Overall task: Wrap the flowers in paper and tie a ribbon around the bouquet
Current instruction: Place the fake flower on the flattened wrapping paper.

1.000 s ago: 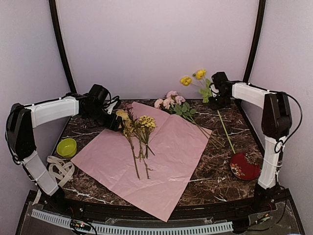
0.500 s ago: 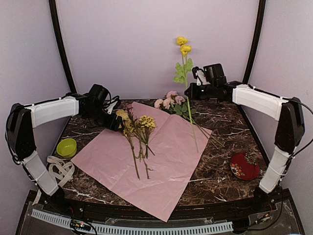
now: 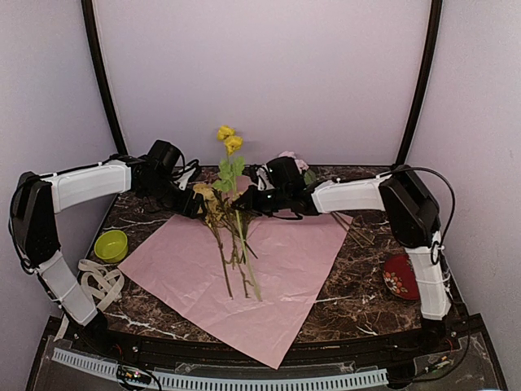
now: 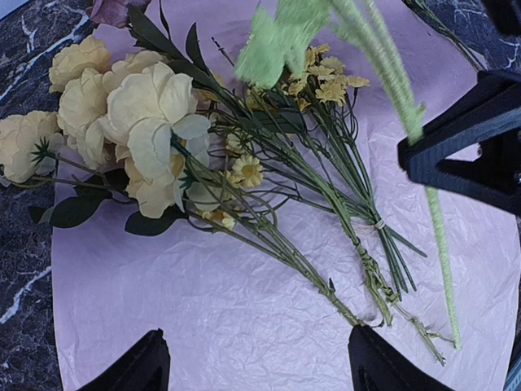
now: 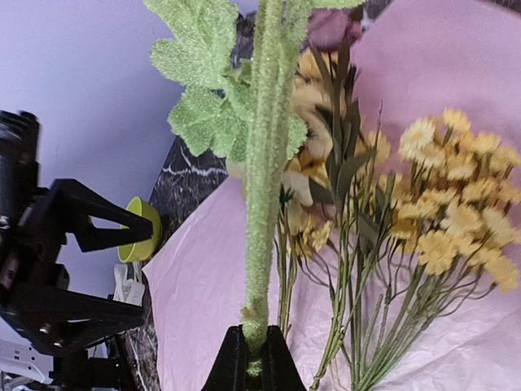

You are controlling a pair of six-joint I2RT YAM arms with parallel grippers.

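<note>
Sensibly, the right tool [image 5: 254, 362] is pinching the seemingly light, floppy yellow-flower stem [image 5: 264, 204] just below its leaves [image 5: 203, 106], while the left tool [image 4: 254, 371] is hovering spread wide.

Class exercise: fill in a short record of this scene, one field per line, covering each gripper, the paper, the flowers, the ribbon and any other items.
left gripper: open, above the flowers
right gripper: shut on the stem of a yellow flower, held upright
paper: spread flat on the table, not wrapped
flowers: lying on the paper's far part
ribbon: loose heap by the left arm's base, untied
other items: green bowl on the left, red dish on the right
</note>
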